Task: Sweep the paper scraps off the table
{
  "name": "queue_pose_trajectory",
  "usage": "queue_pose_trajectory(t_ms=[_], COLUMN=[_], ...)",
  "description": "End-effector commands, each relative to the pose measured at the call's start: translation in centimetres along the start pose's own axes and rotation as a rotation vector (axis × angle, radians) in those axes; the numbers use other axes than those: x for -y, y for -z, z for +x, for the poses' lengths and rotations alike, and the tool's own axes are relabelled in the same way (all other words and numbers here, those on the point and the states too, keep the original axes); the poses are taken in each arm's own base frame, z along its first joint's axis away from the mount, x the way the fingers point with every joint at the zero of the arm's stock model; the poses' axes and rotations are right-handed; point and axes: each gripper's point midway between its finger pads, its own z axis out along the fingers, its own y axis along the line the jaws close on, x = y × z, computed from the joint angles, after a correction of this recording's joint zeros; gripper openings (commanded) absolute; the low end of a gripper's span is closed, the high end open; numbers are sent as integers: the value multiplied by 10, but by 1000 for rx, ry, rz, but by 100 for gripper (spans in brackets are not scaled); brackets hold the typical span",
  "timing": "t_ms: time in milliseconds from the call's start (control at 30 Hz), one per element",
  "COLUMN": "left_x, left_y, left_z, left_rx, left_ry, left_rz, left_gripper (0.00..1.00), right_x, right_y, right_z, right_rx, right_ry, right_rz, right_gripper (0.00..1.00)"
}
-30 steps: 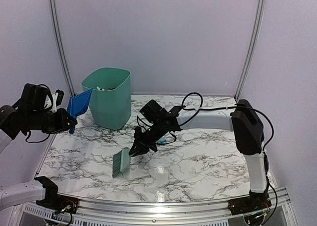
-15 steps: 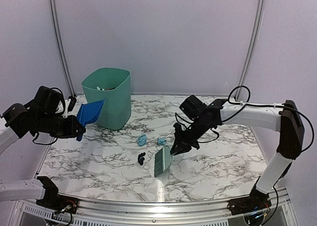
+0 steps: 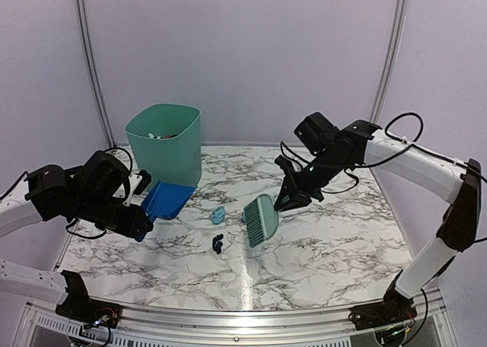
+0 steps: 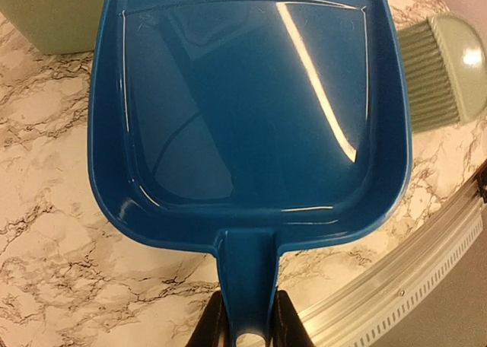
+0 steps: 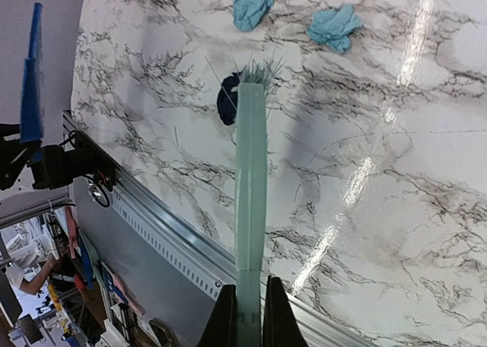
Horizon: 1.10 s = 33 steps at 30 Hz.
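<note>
My left gripper [image 3: 141, 227] [image 4: 247, 326] is shut on the handle of the blue dustpan [image 3: 169, 198] [image 4: 247, 111], held low over the table [image 3: 327, 248] with its mouth facing right. The dustpan looks empty inside. My right gripper [image 3: 287, 202] [image 5: 249, 316] is shut on the handle of the mint-green brush [image 3: 260, 219] [image 5: 249, 179], bristles pointing down-left above the table. Paper scraps lie between the two tools: a light blue one [image 3: 218, 214] [image 5: 253, 2], another light blue one [image 5: 335, 26], and a dark one [image 3: 217, 244] [image 5: 227, 107] to the left of the bristle tips.
A mint-green bin [image 3: 163, 149] stands at the back left, just behind the dustpan. A metal rail [image 3: 243, 316] runs along the table's near edge. Purple walls enclose the back and sides.
The left arm has lowered the dustpan from beside the bin's rim down toward the table. The right arm has carried the brush rightward and up, uncovering the scraps.
</note>
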Motion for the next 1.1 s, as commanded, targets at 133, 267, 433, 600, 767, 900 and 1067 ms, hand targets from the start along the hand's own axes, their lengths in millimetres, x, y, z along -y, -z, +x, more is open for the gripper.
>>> queue_pose_trajectory(t_ms=[133,267,433,600,767,900,1067], left_x=[0,6,17,34,33,17,6], left_y=[-13,-22,-29,-30,-38,-46,-52], left_z=[39,50,48,37,41,68,87], left_rx=[-118,-176,-219,-241,-326,-452,-509], left_ry=[-164,-263,-376,-429,-440,-404,-361], left_rz=[-55,-49,-37,2,-37,-90,-122], left_gripper=[0,0,0,0,0,0,0], right_x=[20,55,88,98,106,111,105], right_y=[61,66,63,49,33,22,6], right_z=[-3,9,18,18,14,11,1], right_rx=[119,100,53,6,-44,-72,-84], right_ry=[17,-38,-82,-92,-73,-58,-26], right_rz=[209,383,541,574,596,607,582], right_gripper=[0,0,0,0,0,0,0])
